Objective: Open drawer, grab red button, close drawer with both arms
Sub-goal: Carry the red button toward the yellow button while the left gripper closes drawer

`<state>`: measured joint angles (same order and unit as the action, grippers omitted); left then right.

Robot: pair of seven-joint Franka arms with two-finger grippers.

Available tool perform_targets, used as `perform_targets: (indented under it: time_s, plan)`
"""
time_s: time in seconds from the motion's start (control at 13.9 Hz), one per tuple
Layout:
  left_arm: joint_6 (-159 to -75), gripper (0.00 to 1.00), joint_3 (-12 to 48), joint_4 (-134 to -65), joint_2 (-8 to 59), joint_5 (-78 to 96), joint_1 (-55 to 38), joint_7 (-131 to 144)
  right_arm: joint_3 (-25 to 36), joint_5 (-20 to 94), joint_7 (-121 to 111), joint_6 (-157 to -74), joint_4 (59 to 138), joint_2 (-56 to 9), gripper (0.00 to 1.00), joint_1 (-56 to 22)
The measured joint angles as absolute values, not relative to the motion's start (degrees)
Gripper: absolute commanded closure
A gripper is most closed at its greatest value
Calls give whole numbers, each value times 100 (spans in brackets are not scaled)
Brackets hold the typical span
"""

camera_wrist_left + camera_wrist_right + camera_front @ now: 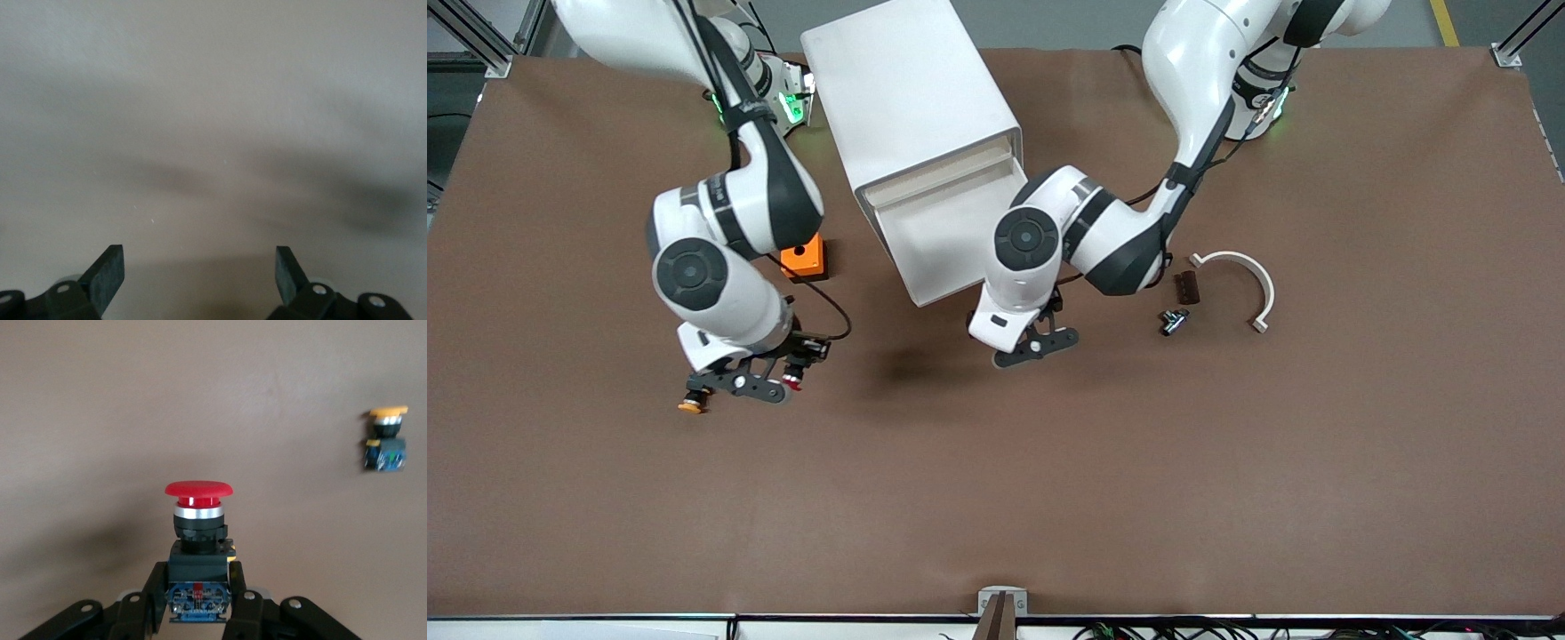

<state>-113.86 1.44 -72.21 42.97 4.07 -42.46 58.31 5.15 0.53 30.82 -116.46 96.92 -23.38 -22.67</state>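
Brown matting covers the whole desk (pixel 996 498), and the half toward the front camera's edge is bare.

Progress, as judged: two of three steps look done. The drawer (pixel 943 244) stands pulled out of the white cabinet (pixel 911 107), its tray showing nothing inside. The button (pixel 198 540), red cap on a black-and-blue body, is gripped at its body by the jaws of the right gripper (pixel 769 384), which hangs over the desk toward the right arm's end, roughly midway between the front edge and the edge where the bases stand. Left to do: shutting the drawer.

The left gripper (pixel 1039 345) hangs over the desk just off the drawer's open front, jaws spread wide and holding nothing; the left wrist view shows only a plain surface between its fingertips (pixel 107 277). It seems placed to push the drawer home, though that is a guess.

Count, nearest the front edge first:
- Buttons: two. The red one held, plus an orange-capped twin (pixel 691 404) lying on the desk just beside the right gripper.
- Small black-and-metal part (pixel 1172 321): one.
- White curved bracket (pixel 1249 280): one.
- Dark brown block (pixel 1186 286): one.
- Orange cube (pixel 804 258): one, beside the cabinet.
- Cabinet: one; drawers seen open: one.
- Arms: two.
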Motion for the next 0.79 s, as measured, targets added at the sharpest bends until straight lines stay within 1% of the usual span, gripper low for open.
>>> perform_targets:
  time_s: [0.22, 0.58, 0.79]
  plan:
    - [-11405, 1, 144, -7220, 4341, 406, -4472, 6006, 513, 25, 2303, -12395, 10213, -2338, 100, -1879]
    - [-11405, 1, 151, -7220, 4345, 424, -4748, 6356, 513, 10, 1273, -12944, 10478, -2336, 100, -1216]
    - [-11406, 1, 165, -7224, 4348, 693, -4833, 6471, 506, 11, 958, -13418, 10813, -2354, 100, -948]
